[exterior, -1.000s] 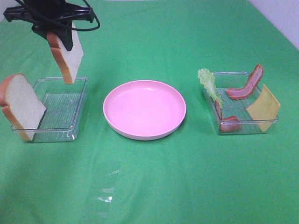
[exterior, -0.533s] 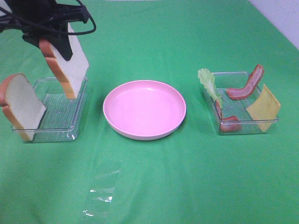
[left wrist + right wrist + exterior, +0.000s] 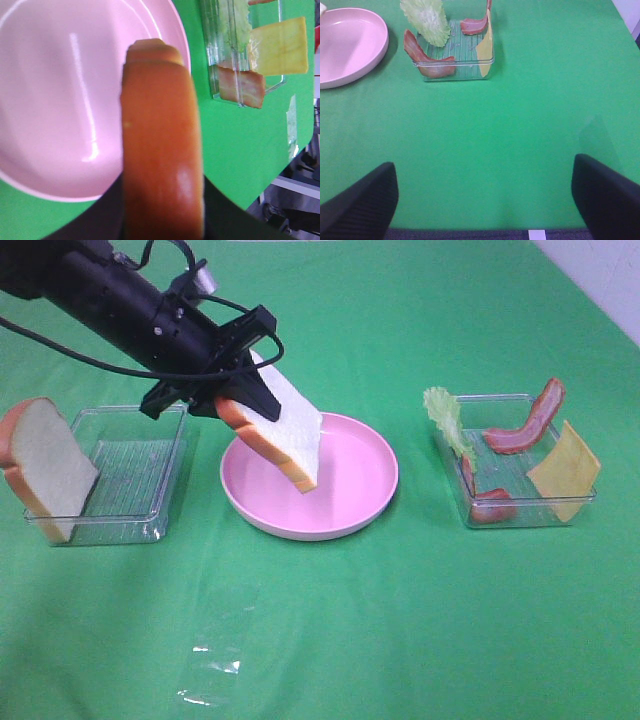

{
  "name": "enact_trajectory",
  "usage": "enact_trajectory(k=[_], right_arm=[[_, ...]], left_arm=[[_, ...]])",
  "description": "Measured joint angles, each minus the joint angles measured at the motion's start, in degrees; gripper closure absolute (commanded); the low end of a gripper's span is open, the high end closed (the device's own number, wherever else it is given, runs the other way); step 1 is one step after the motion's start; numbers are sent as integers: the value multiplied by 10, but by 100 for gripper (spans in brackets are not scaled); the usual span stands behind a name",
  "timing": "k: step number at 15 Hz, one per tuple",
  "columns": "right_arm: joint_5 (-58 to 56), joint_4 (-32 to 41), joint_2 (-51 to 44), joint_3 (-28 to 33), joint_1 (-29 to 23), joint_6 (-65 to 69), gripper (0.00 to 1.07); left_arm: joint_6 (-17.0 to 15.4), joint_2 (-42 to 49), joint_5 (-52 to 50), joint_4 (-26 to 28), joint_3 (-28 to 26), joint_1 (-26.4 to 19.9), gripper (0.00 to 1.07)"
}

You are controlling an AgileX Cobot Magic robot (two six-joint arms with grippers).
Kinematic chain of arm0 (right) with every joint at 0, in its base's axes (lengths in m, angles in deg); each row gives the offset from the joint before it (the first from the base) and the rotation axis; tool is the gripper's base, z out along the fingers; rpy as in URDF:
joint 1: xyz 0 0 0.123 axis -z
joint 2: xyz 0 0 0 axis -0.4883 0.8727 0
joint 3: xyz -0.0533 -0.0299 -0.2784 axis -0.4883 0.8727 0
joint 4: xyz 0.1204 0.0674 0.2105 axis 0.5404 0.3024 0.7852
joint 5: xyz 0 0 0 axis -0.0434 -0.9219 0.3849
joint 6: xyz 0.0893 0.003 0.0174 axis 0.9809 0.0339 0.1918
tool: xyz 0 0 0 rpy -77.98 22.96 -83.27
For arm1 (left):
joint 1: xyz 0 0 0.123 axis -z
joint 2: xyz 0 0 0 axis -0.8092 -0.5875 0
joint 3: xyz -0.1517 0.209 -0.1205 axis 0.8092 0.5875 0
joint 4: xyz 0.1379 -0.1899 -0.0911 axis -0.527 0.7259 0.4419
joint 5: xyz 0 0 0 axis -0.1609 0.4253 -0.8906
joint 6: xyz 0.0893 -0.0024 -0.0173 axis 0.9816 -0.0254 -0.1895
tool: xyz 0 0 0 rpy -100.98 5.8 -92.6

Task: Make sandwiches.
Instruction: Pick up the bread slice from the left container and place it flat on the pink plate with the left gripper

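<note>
My left gripper (image 3: 236, 400) is shut on a white bread slice (image 3: 287, 435) with an orange-brown crust (image 3: 161, 150), which hangs tilted over the left part of the round pink plate (image 3: 340, 525). A second bread slice (image 3: 42, 465) leans upright in the left clear tray (image 3: 135, 490). The right clear tray (image 3: 520, 515) holds a lettuce leaf (image 3: 446, 418), bacon strips (image 3: 528, 426) and a cheese square (image 3: 564, 470). In the right wrist view my right gripper (image 3: 485, 200) stands open over bare green cloth, well short of that tray (image 3: 455, 62); it does not show in the exterior view.
A green cloth covers the table. A scrap of clear plastic film (image 3: 215, 660) lies near the front left. The white wall edge (image 3: 600, 270) shows at the back right corner.
The left arm has swung the held bread slice from above the left tray rightward and down to over the pink plate. Everything else is unchanged.
</note>
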Motion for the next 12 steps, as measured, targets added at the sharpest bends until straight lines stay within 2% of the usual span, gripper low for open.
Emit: enact_trajectory(k=[3,4,6,8,12], right_arm=[[0,0,0,0,0,0,18],[0,0,0,0,0,0,18],[0,0,0,0,0,0,18],[0,0,0,0,0,0,18],[0,0,0,0,0,0,18]], left_arm=[[50,-37,-5,63,-1,1,107],[57,-52,-6,69,-9,2,107],[59,-90,-6,74,-56,13,107],[44,-116,-6,78,-92,22,107],[28,-142,-6,77,-109,26,107]])
